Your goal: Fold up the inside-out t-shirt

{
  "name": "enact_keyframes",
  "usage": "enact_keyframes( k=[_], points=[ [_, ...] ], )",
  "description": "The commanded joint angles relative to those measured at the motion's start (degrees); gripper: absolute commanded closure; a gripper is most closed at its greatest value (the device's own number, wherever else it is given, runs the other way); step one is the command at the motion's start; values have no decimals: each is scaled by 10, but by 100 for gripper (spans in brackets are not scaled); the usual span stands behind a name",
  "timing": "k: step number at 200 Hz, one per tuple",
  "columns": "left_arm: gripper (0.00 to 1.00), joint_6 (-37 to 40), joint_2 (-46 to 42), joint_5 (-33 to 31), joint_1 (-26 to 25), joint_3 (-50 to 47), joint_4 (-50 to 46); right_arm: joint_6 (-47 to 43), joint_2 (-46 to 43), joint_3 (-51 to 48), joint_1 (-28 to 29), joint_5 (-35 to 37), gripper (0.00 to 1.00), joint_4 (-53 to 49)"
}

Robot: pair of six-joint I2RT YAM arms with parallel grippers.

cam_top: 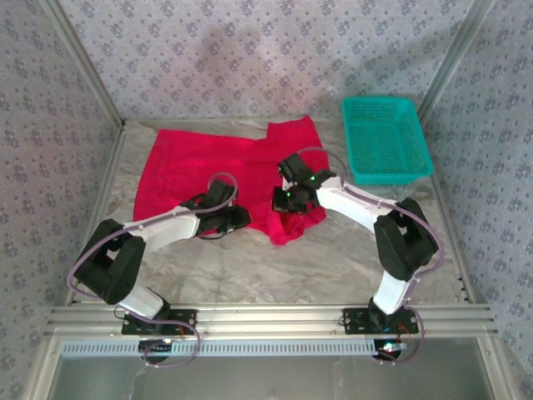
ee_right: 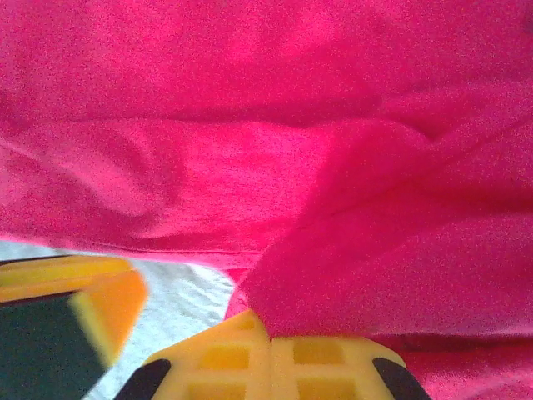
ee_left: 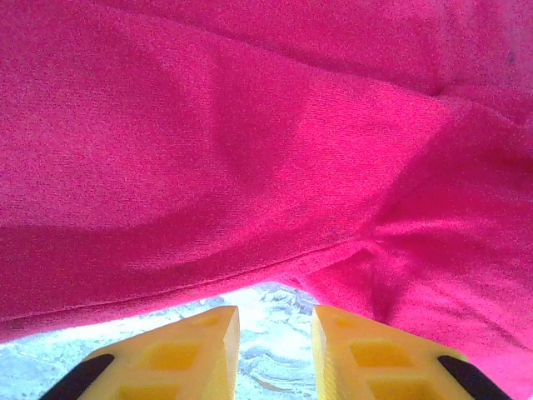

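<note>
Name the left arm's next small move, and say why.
Probably ease the left gripper forward onto the hem of the t-shirt and close: its jaws stand open just short of that edge, over bare table, while the right gripper is shut on a fold.

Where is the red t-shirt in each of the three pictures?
Top external: the t-shirt lies spread at the table's far middle, left of the teal basket.
Left wrist: the t-shirt covers the upper picture, above the open left gripper.
Right wrist: the t-shirt covers most of the picture, bunching just above the shut right gripper.
Shared landmark: the pale marbled table peeking out below the t-shirt's near hem.
</note>
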Motion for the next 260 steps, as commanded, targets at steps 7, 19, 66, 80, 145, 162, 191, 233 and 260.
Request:
enact_keyframes(
  k=[7,19,66,80,145,162,191,233,260],
  points=[
    [72,-2,-7,12,12,1,9,-25,2,84,9,15,100,-111],
    [72,-4,-4,14,13,3,12,-34,25,118,8,2,100,-124],
    [72,-7,-2,17,15,1,16,-95,161,275,-1,4,61,-155],
    [72,-4,-9,15,15,-2,11,-101,145,260,0,13,60,-152],
    [52,7,-9,25,15,4,18,-71,35,47,2,-36,83,-10],
    [50,5,12,34,14,9,25,-77,61,51,10,-20,79,-27],
    [53,-7,51,51,13,11,49,-97,101,70,6,34,62,-45],
    [57,-20,73,43,19,1,47,-123,163,141,-31,125,68,-80],
    [57,-20,73,43,20,-6,48,-128,170,170,-47,142,72,-85]
  ],
)
